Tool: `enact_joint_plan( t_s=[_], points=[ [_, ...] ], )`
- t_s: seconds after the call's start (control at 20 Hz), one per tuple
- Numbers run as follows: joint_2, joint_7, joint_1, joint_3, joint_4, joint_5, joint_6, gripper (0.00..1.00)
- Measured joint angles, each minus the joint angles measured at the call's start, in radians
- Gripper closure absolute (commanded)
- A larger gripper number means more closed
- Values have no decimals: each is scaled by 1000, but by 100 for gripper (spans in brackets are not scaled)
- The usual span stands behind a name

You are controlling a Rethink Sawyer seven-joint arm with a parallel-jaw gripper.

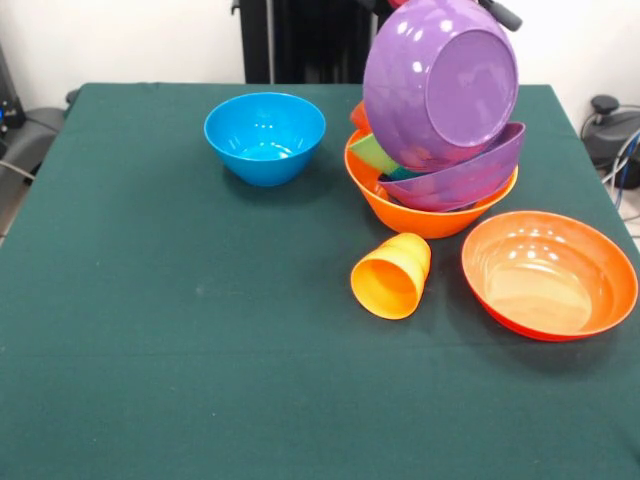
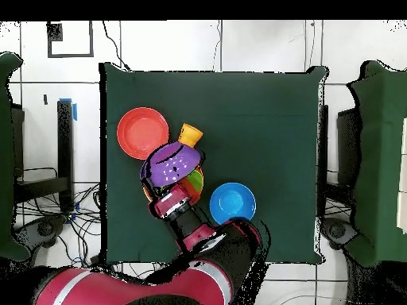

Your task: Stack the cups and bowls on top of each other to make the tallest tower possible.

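Note:
My gripper [image 2: 164, 189] reaches over the tower and holds a purple bowl [image 1: 440, 80] tipped on edge, its bottom facing the front camera; a dark fingertip shows past the bowl's upper right edge. Under it a second purple bowl [image 1: 470, 178] lies tilted in the large yellow-orange bowl [image 1: 425, 218], the tower's base. A lime green bowl [image 1: 372, 152] and a red-orange piece [image 1: 358, 116] stick out at the tower's left. The yellow-orange cup [image 1: 392, 275] lies on its side in front of the tower. The wide red-orange bowl [image 1: 548, 272] and the medium blue bowl [image 1: 265, 135] stand apart, upright.
The green cloth table [image 1: 150, 350] carries everything. In the overhead view the red arm [image 2: 199, 262] comes in from the bottom edge, beside the blue bowl [image 2: 232, 202]. Black stands and cables ring the table.

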Motion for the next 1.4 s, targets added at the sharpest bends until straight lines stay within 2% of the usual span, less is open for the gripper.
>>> enact_joint_plan(
  t_s=[0.35, 0.9, 0.95, 1.4],
  points=[
    [-30, 0, -7, 0, 0, -12, 0, 0],
    [-28, 0, -46, 0, 0, -36, 0, 0],
    [-27, 0, -51, 0, 0, -36, 0, 100],
    [-27, 0, -57, 1, 0, -37, 0, 100]
  ],
)
